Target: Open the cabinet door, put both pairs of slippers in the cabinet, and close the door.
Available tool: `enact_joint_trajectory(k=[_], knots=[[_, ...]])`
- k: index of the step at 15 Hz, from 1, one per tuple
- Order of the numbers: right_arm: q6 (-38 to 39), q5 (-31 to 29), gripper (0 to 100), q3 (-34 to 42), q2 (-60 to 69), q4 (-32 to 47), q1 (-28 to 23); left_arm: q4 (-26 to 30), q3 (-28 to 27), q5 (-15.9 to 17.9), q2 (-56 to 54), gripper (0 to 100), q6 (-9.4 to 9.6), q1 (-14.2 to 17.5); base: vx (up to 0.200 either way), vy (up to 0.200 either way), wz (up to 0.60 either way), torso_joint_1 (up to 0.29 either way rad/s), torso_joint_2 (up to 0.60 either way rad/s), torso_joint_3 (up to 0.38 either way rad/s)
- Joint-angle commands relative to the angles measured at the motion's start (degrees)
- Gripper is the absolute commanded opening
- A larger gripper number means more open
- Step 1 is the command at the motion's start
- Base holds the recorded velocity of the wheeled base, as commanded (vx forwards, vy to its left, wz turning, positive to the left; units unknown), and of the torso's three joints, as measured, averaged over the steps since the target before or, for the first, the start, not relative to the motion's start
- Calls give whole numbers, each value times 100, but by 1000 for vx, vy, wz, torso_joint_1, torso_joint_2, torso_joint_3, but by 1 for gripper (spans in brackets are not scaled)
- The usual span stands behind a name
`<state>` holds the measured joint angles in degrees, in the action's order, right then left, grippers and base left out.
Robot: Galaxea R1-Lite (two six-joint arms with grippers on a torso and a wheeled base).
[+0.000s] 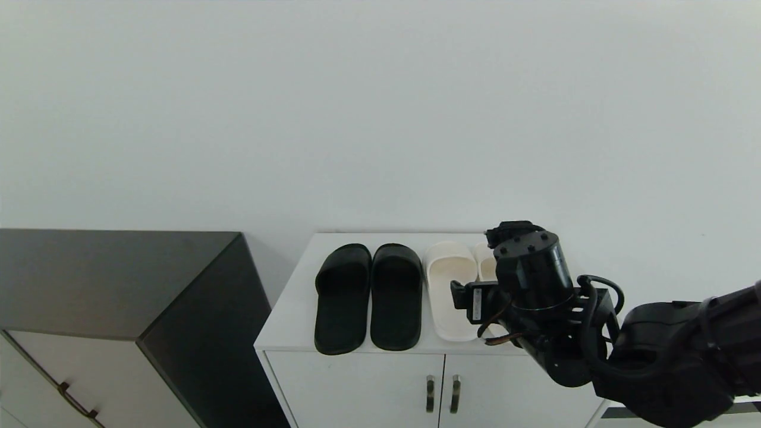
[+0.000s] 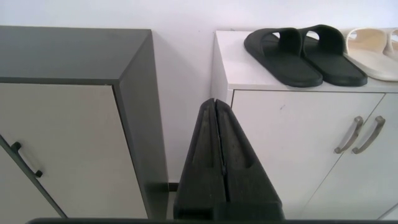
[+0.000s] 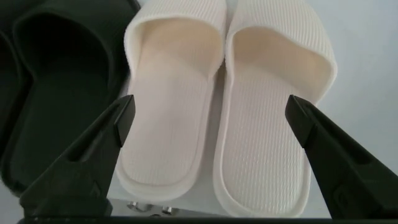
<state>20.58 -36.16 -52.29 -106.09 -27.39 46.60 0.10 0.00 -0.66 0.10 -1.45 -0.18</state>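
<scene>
Nearest me, the L gripper (image 2: pixel 215 106) sits low w/ its fingers pressed flat together and nothing btw them. It points at the gap btw the dark cabinet (image 2: pixel 68 56) and the white cabinet (image 2: pixel 292 118).

The R gripper (image 3: pixel 210 106) hangs over the right end of the white cabinet's top. It's spread wide and empty, w/ one fingertip at the outer edge of the left white slipper and the other over the right one. I read it as above them, not touching.

Next out, both doors (image 1: pixel 357 392) are shut. The two handles (image 1: pixel 429 393) stand upright side by side at the middle of the front. So opening isn't done yet, and I judge that has to come before anything goes inside.

On top, the black slippers (image 1: pixel 342 297) lie left of mid-top, side by side and touching. Their heels are at the front edge and their toes point to the back edge. The white slippers lie just beside them toward the right edge, same way round, also touching each other.

Handling, my guess: they're moulded foam slides, so light, soft, bendy and not fragile.
- Grip: the white ones are ribbed, so the pads should bite. The black ones look smoother, prob slippier.
- Risk: a squeeze across both will press the pair together. Taken at the heels, they may buckle or one may slip out.
- Where to hold: I'd close across the strap zone, where the sides stand tallest and stiffest.
- Force: a moderate squeeze should do.

Farthest, a plain wall (image 1: pixel 380 119) rises behind the back edge.
</scene>
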Motion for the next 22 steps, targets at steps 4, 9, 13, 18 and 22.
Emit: enact_joint_trajectory(k=[4,9,13,18,22], knots=[[-45,12,100,-89,-649,-583,-248,-1,-9,-4,-1,0,-4,1,0,0,0,0,0,0],[-414,12,100,-361,-1203,-1128,-486,-1,-9,-4,-1,0,-4,1,0,0,0,0,0,0],[-687,12,100,-757,-1537,-1251,-653,-1,0,-4,-1,0,-4,1,0,0,0,0,0,0],[-898,12,100,-1108,-1722,-1251,-749,-1,0,-4,-1,0,-4,1,0,0,0,0,0,0],[-1012,12,0,-1302,-1880,-1251,-837,-1,0,-4,-1,0,-4,1,0,0,0,0,0,0]])
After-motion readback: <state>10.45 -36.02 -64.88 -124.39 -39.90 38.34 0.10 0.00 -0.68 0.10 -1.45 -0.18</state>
